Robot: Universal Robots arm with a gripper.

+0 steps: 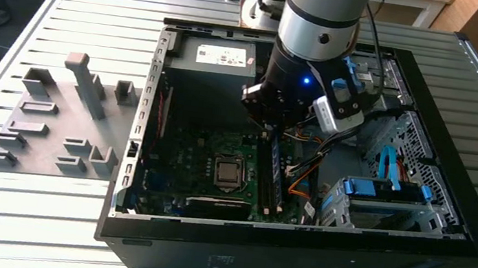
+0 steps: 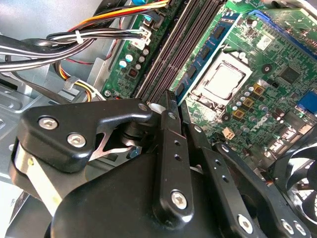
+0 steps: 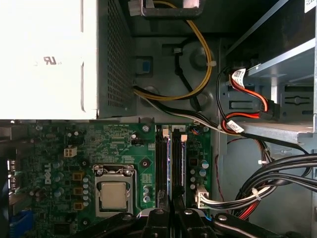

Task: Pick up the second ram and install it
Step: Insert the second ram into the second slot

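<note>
Item: claw (image 2: 174, 106), fingers drawn close together above the memory slots (image 3: 168, 166) of the motherboard (image 3: 119, 144), inside the open computer case (image 1: 453, 197) on the slatted table (image 1: 97, 11). Whether a strip is pinched between the fingers cannot be told. Item: the second ram; probably the blue-edged strip (image 2: 200, 52) standing in a slot beside the processor (image 2: 224, 79), bearing a row of small dark chips; identity uncertain. Step in hand, by judgement: seating at the slots, late in the task. The next move would call for square alignment over the slot and an even, straight press. Item: grey holder blocks (image 1: 55, 124), well apart on the table, outside the case.
</note>
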